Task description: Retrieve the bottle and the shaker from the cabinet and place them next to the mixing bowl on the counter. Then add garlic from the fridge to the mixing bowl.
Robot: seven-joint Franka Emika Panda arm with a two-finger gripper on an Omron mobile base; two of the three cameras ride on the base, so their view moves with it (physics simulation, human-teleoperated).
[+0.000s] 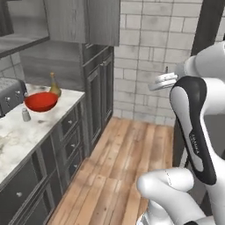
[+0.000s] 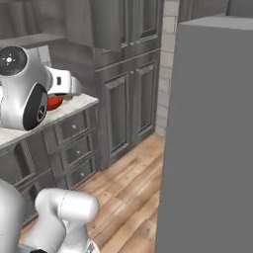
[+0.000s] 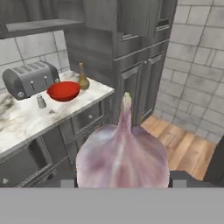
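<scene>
The garlic [image 3: 123, 153], a pale purplish bulb with its stem up, sits close in the hand view, and my gripper [image 3: 122, 183] is shut on it, fingertips mostly hidden behind it. On the counter [image 1: 17, 136] the red mixing bowl [image 1: 41, 101] [image 3: 63, 91] stands with the amber bottle [image 1: 54, 85] [image 3: 82, 78] just behind it and the grey-white shaker [image 1: 26, 114] [image 3: 41, 101] in front of it. My hand [image 1: 163, 81] hovers over the floor, well right of the counter. The fridge [image 2: 212, 138] stands open at the right.
A grey toaster [image 1: 9, 94] [image 3: 30, 78] stands left of the bowl. The wall cabinet [image 1: 83, 19] hangs above the counter, and a tall panelled cabinet [image 1: 99, 88] closes off the counter's far end. Wooden floor [image 1: 127, 154] lies between the counter and the fridge.
</scene>
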